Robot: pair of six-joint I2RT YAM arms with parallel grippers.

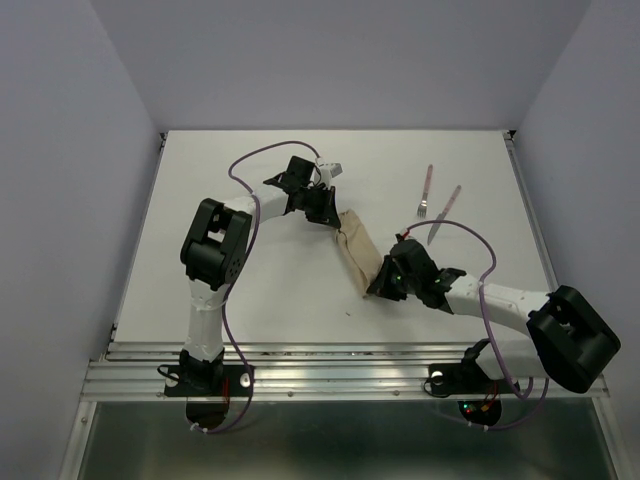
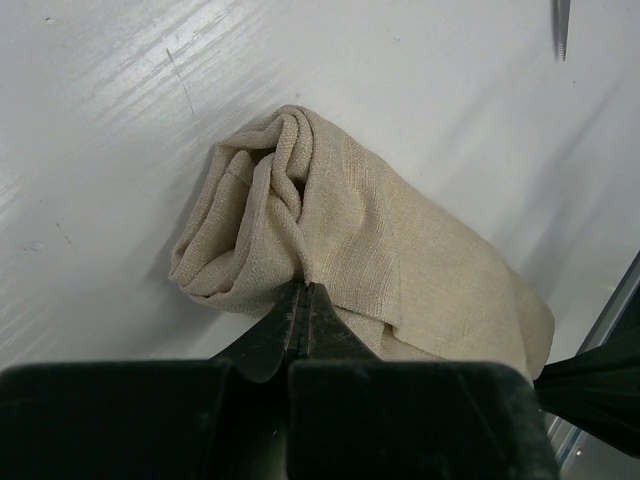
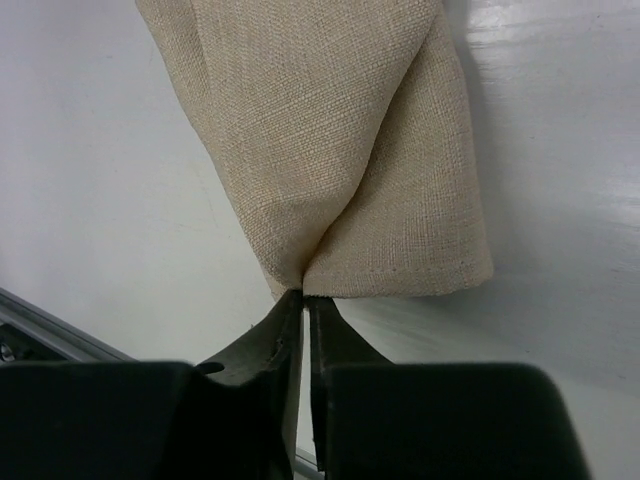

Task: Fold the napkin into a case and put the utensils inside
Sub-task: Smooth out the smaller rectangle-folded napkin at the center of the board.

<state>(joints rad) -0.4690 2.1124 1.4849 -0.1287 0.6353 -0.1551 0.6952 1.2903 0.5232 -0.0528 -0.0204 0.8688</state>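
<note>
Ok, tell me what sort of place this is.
Most likely a robot lab test bench, not a dining room: a white table boxed in by plain pale walls, a left arm and right arm bolted to a metal rail, and a napkin, fork and knife as props.

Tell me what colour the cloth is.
The napkin is plain light tan, a coarse weave; best seen in the right wrist view.

Folded napkin (image 1: 356, 250) is being held at both ends on the table (image 1: 270, 290), far end by the left gripper (image 1: 333, 213), near end by the right gripper (image 1: 380, 283). Fork (image 1: 426, 190) and knife (image 1: 446, 212) are being left lying side by side, right of the napkin, apart from it.
</note>
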